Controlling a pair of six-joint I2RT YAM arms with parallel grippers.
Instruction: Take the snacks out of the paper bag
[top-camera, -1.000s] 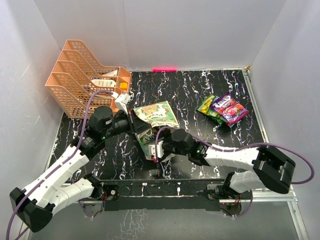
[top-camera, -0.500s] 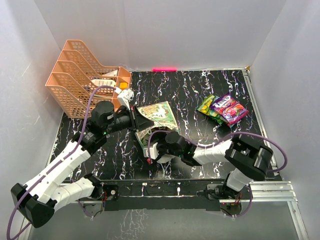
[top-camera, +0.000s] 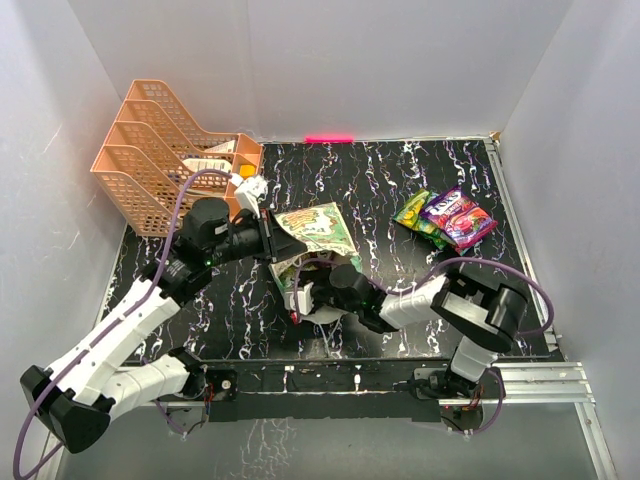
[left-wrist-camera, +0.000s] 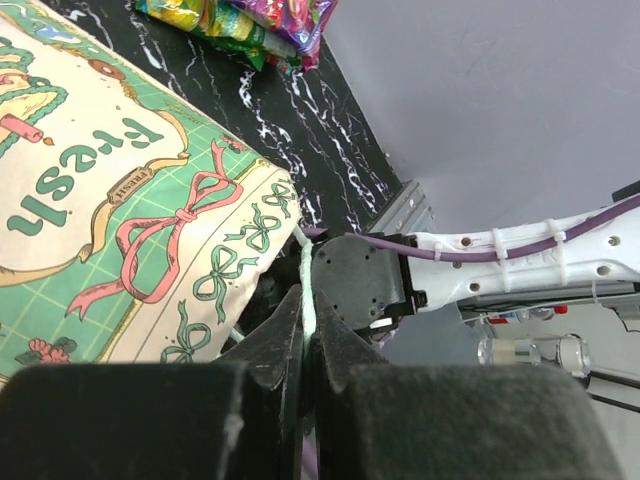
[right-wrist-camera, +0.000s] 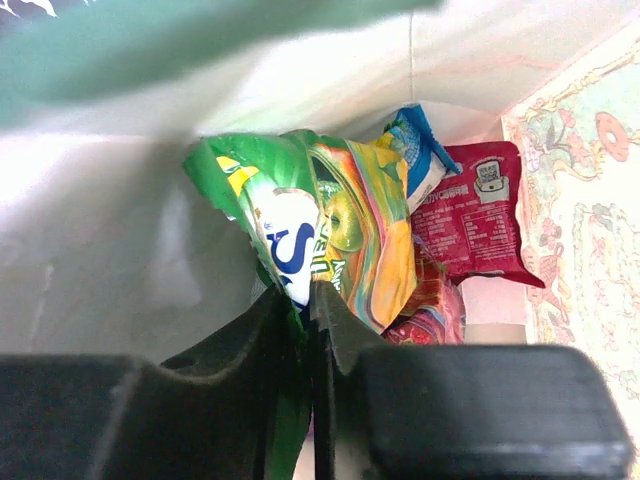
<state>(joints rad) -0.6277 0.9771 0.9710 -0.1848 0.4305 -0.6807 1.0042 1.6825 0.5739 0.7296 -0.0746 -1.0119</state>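
Your left claw (left-wrist-camera: 308, 330) is shut tight on the thin top edge of the paper bag (top-camera: 315, 235). It looks like it holds that edge up so the bag's mouth stays open for your other arm. The bag lies on its side in the middle of the table (top-camera: 400, 170), a little to the left. Its "Fresh" picture faces up and its mouth points to the near side.

Your right claw (right-wrist-camera: 305, 300) is deep inside the bag. It is pinched shut on the near edge of a green packet (right-wrist-camera: 300, 220). That is a good place to hold it, I think, because the packet can slide straight out toward you.

Right behind the green packet are a red packet (right-wrist-camera: 470, 215) and a blue packet (right-wrist-camera: 415, 145), both touching it. They may get dragged along or bunch up when you pull. The bag's paper walls are close around your claw too, so it could snag on them.

Your two arms meet near the bag's mouth, so mind they don't bump.

Two snacks (top-camera: 445, 217) already lie on the far right of the table, well away from the bag. The peach rack (top-camera: 150, 150) sits far left and is not in your way.
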